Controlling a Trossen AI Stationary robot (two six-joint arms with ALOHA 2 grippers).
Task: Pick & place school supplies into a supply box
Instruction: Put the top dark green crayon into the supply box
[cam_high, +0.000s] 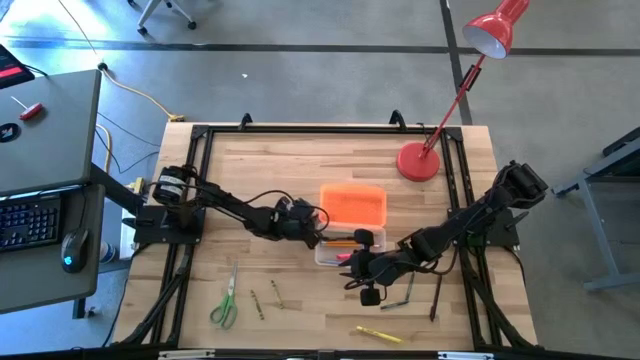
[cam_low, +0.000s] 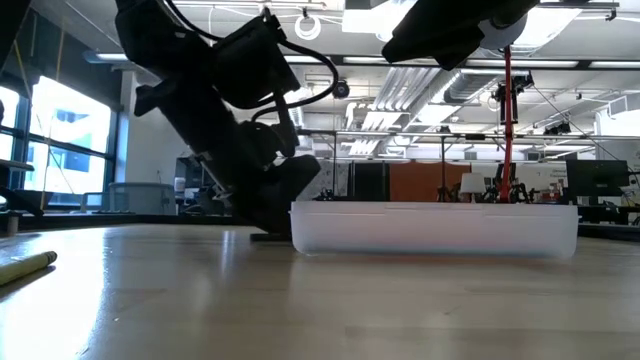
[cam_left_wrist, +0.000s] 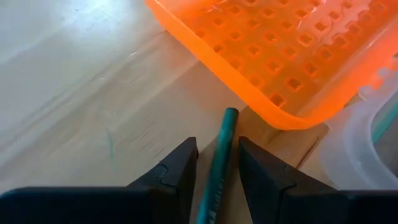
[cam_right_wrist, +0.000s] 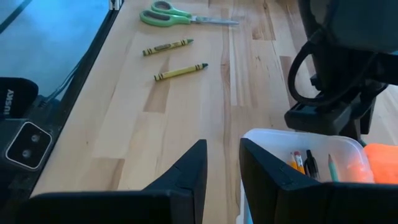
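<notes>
Between the left pincer's (cam_left_wrist: 216, 174) fingers, a teal pencil (cam_left_wrist: 219, 162) lies near the box (cam_high: 352, 245); right pincer (cam_right_wrist: 222, 165) waits apart at box's five o'clock; next, grip it and release inside.

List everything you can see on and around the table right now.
Box: one, clear, mid-table, pens and pencils inside.
Lid: one, orange, lying next to the box.
Scissors: one pair, green handles, near-left part of the table.
Crayons: two, yellow, beside the scissors.
Yellow pencil: one, by the near edge.
Loose pens: three, near the right arm.
Lamp: one, red, far-right part of the table.
Table: one, light wood.
Desk: one, grey, left of the table, with keyboard and mouse.
Left gripper: fingers part open around a green pencil, by the lid.
Right gripper: fingers open, empty, by the box.
</notes>
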